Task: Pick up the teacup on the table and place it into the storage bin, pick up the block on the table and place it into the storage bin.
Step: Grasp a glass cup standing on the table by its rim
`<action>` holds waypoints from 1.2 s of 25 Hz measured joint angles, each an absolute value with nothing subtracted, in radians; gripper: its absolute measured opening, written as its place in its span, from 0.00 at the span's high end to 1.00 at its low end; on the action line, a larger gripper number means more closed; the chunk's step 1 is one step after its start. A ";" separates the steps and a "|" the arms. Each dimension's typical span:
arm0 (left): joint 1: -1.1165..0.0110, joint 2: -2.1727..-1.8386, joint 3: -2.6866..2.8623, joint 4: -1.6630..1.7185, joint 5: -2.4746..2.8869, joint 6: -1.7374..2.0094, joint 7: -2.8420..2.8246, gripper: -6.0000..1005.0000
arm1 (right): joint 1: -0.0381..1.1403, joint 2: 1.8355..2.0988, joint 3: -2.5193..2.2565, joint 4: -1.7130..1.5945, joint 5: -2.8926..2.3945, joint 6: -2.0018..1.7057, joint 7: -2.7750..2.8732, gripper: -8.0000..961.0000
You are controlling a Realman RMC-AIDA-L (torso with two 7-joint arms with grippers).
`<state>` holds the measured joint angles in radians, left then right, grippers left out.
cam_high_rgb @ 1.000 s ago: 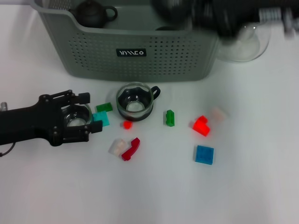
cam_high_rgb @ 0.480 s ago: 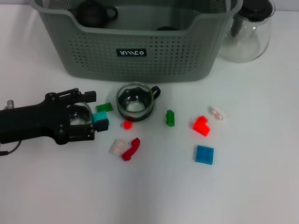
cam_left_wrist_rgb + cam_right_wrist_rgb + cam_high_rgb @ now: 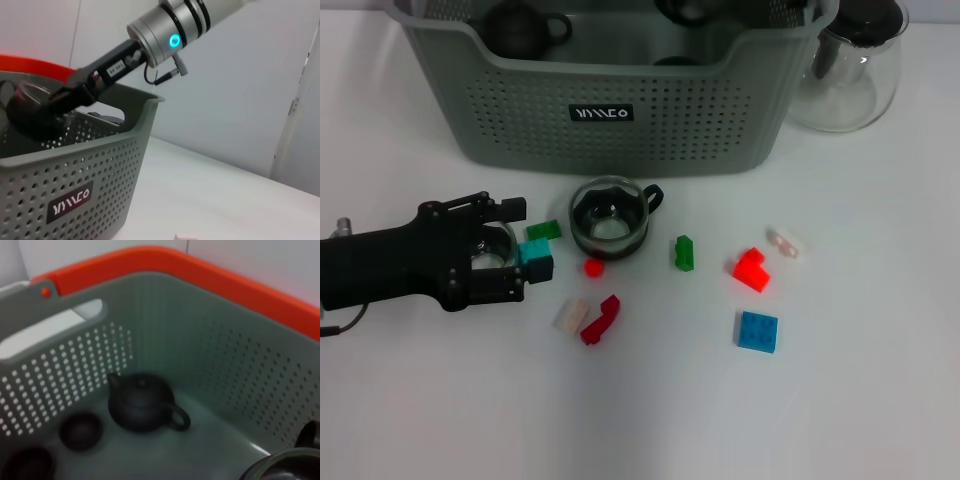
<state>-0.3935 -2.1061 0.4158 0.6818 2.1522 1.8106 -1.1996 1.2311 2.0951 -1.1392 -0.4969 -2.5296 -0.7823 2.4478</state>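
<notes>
My left gripper (image 3: 506, 251) hovers over the table, open, its two black fingers above a small clear glass teacup (image 3: 492, 247). A second glass teacup (image 3: 608, 217) with a dark handle stands just in front of the grey-green storage bin (image 3: 620, 110). Several blocks lie around it: teal (image 3: 535, 263) below my left fingertips, green (image 3: 684, 252), red (image 3: 751, 268), blue (image 3: 758, 331). My right gripper (image 3: 32, 107) hangs over the storage bin (image 3: 75, 195), seen from the left wrist view. The right wrist view looks down into the bin (image 3: 210, 355).
A dark teapot (image 3: 520, 25) and small dark cups (image 3: 80, 430) sit inside the bin. A clear glass pitcher (image 3: 850, 70) with a dark lid stands right of the bin. More blocks: green (image 3: 543, 229), small red (image 3: 593, 267), white (image 3: 571, 314), dark red (image 3: 601, 320).
My left gripper has slid a little to the right above the small teacup. The right arm has pulled back from the bin's right corner, uncovering the pitcher.
</notes>
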 joint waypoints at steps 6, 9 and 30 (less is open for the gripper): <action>-0.396 -2.106 0.417 0.676 2.152 1.810 -1.200 0.14 | 1.204 2.093 -1.139 -0.493 -2.531 -0.787 2.449 0.94; -0.394 -2.106 0.417 0.673 2.152 1.810 -1.200 0.14 | 1.202 2.092 -1.139 -0.492 -2.531 -0.790 2.462 0.92; -0.382 -2.102 0.410 0.672 2.152 1.809 -1.194 0.14 | 0.520 2.090 -1.045 -1.053 -1.375 -1.327 1.549 0.47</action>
<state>-0.3822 -2.1021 0.4100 0.6718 2.1519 1.8086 -1.1945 0.5204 2.0897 -1.0455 -1.0527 -1.3746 -1.3273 1.5488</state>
